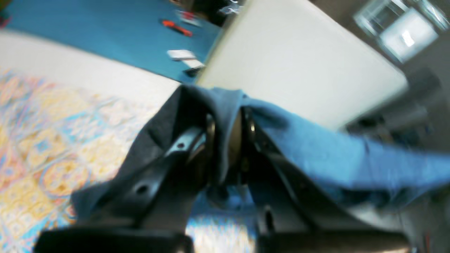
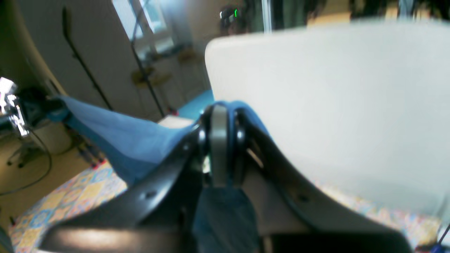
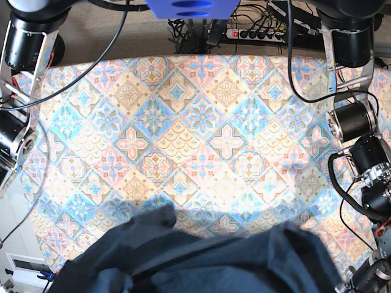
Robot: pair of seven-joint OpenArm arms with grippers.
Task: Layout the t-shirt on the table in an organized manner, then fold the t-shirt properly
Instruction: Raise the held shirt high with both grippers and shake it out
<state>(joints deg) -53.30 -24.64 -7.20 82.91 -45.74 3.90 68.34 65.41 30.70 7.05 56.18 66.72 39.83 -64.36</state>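
So in the base view the t-shirt is bunched along the near edge of the table, lifted up off the tile-patterned cloth. The right gripper is clamped on a fold of its blue fabric. The left gripper is pinching another bit, cloth stretched out sideways.

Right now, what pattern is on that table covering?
The table wears a tile pattern of blue, pink and cream floral diamonds, clearest in the base view.
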